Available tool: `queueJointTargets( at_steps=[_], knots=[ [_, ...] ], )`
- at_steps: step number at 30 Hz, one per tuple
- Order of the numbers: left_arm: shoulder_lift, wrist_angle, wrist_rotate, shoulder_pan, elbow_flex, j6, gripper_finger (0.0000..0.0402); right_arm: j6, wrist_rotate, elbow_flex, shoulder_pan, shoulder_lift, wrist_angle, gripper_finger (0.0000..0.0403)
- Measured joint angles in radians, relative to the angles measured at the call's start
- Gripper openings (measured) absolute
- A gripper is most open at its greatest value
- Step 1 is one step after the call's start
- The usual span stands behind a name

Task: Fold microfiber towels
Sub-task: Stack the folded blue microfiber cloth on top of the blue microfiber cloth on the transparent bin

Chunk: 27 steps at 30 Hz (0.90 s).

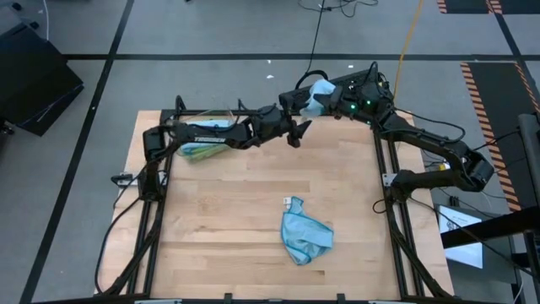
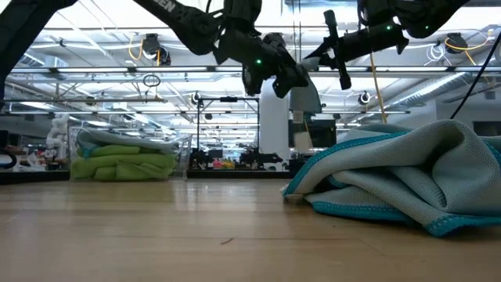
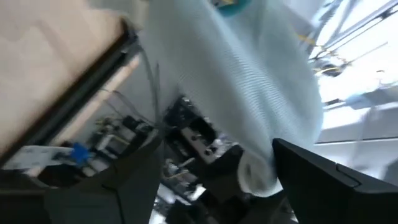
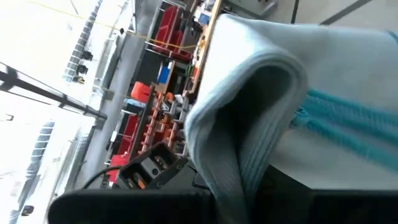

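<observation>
On the table [image 1: 228,219], a crumpled microfiber towel [image 1: 305,236] lies toward five o'clock of centre. A clear plastic bin [image 1: 201,143] holding stacked towels [image 2: 121,160] sits at the ten o'clock corner. Above the far edge at about one o'clock, the right gripper [image 1: 308,93] holds up another towel [image 1: 318,100], with the left gripper [image 1: 297,131] just beside it on its seven o'clock side, apart from the cloth.
</observation>
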Motion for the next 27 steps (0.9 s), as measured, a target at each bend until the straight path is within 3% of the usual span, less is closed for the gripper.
queueJointTargets(
  at_steps=[16, 20, 27],
  knots=[
    [0.001, 0.059, -0.135, 0.043, 0.0, 0.007, 0.0288, 0.061, -0.06, 0.0, 0.002, -0.001, 0.006, 0.0016],
    [0.001, 0.06, -0.141, 0.055, 0.0, 0.038, 0.0237, 0.082, -0.077, 0.0, 0.002, -0.001, 0.0, 0.0024],
    [0.001, 0.068, -0.159, 0.06, 0.0, 0.085, 0.01, 0.087, -0.082, 0.0, 0.002, -0.001, -0.001, 0.002]
  ],
)
